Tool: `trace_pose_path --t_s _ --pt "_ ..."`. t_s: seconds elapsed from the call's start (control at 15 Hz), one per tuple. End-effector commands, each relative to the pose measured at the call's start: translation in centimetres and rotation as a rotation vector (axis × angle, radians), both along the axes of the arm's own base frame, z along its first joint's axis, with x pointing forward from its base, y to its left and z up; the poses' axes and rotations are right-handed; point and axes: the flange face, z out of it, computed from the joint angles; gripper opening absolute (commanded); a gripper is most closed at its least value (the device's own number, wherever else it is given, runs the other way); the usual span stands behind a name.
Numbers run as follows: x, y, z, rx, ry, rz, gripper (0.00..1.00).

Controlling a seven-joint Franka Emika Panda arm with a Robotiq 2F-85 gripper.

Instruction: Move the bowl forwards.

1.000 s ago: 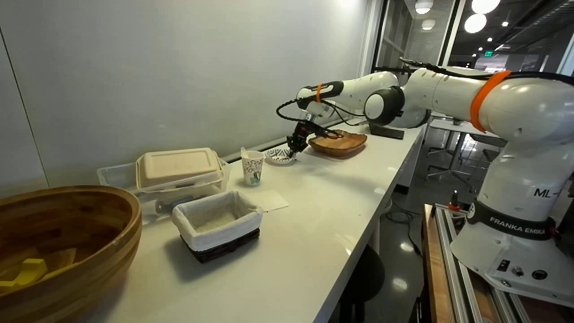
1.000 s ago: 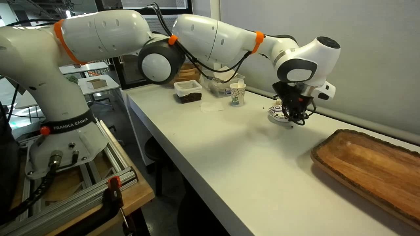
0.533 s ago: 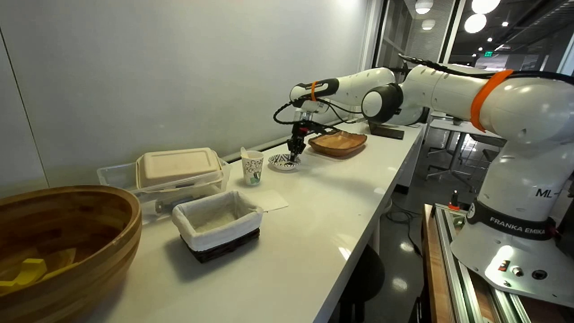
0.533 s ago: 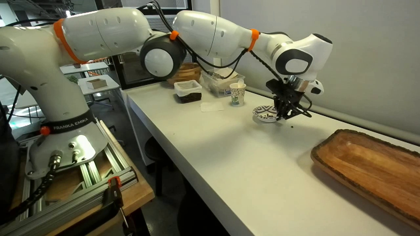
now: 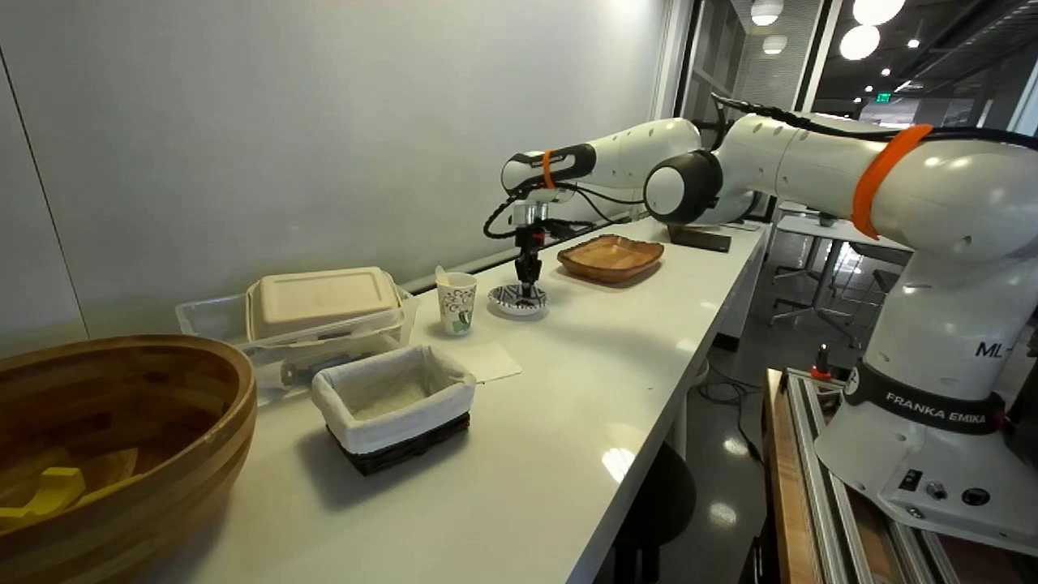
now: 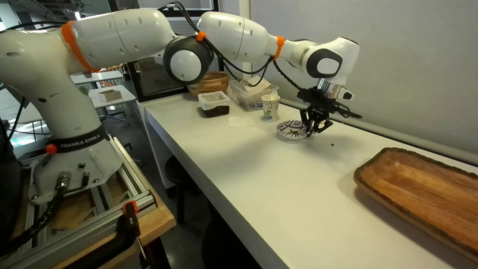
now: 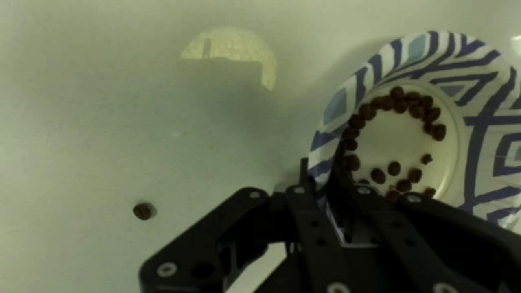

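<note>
"Where do we find the bowl (image 6: 292, 126)?"

"In both exterior views we see it at the white table (image 6: 261, 175), near the paper cup (image 6: 270, 108) and to its right. The cup stands upright, with something pale (image 6: 274, 94) poking out of it."

"And the gripper (image 7: 320, 173)?"

"Its jaws are drawn close together, and the wrist view shows us the bowl's rim pinched between them: a finger outside it, a finger inside. In both exterior views it points downward."

"Does the bowl rest on the table, or hang just above it?"

"We can't tell from here."

"What do we make out inside it?"

"Dark brown beans (image 7: 397, 93), many of them in a curve along the left in the wrist view. There, a single bean (image 7: 142, 211) also lies on the table to the bowl's left, well apart from it."

"What else is around?"

"In an exterior view, a flat white sheet (image 6: 241, 121) lies left of the cup, and a long wooden tray (image 6: 429, 186) sits at the near right, well apart from the bowl. In an exterior view, a large wooden bowl (image 5: 138, 422) fills the near left."
</note>
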Motion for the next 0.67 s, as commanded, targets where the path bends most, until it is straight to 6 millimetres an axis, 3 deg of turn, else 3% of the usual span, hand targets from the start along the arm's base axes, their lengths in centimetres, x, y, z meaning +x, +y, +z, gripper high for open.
trace_pose_path --t_s 0.0,0.27,0.47,0.6 --pt "-0.7 0.7 -0.1 -0.035 0.100 0.154 0.44" --pt "-1.1 1.4 4.1 0.011 0.149 0.137 0.74" --pt "-0.3 0.2 9.1 -0.065 0.079 0.048 0.98" --pt "0.3 -0.4 12.6 -0.115 0.015 -0.063 1.00"
